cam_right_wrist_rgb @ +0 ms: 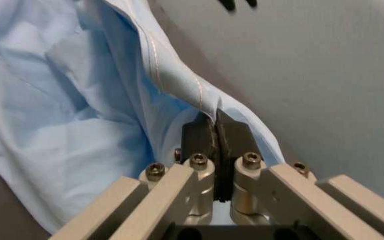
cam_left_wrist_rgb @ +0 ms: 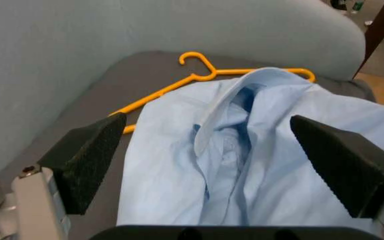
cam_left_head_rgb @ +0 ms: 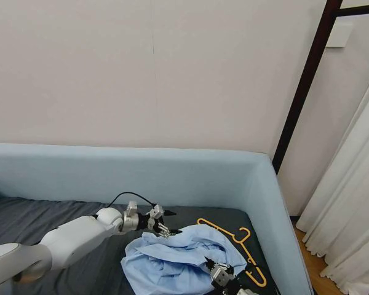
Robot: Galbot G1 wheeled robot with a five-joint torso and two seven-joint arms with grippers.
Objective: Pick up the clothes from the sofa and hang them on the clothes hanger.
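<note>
A crumpled light blue shirt [cam_left_head_rgb: 172,261] lies on the sofa's dark grey seat [cam_left_head_rgb: 43,218], partly on top of an orange hanger [cam_left_head_rgb: 237,236]. My left gripper [cam_left_head_rgb: 165,228] hovers open at the shirt's far edge. In the left wrist view its black fingertips [cam_left_wrist_rgb: 88,160] stand wide apart, with the shirt's collar [cam_left_wrist_rgb: 242,105] and the hanger's hook [cam_left_wrist_rgb: 199,62] ahead of them. My right gripper [cam_left_head_rgb: 221,273] is at the shirt's near right side. In the right wrist view its fingers [cam_right_wrist_rgb: 215,132] are shut on a seamed edge of the shirt [cam_right_wrist_rgb: 65,110].
The sofa's light blue backrest [cam_left_head_rgb: 141,175] and right armrest [cam_left_head_rgb: 273,227] wall in the seat. A dark vertical post [cam_left_head_rgb: 301,86] stands behind the sofa's right corner, and a white curtain [cam_left_head_rgb: 350,203] hangs at the right.
</note>
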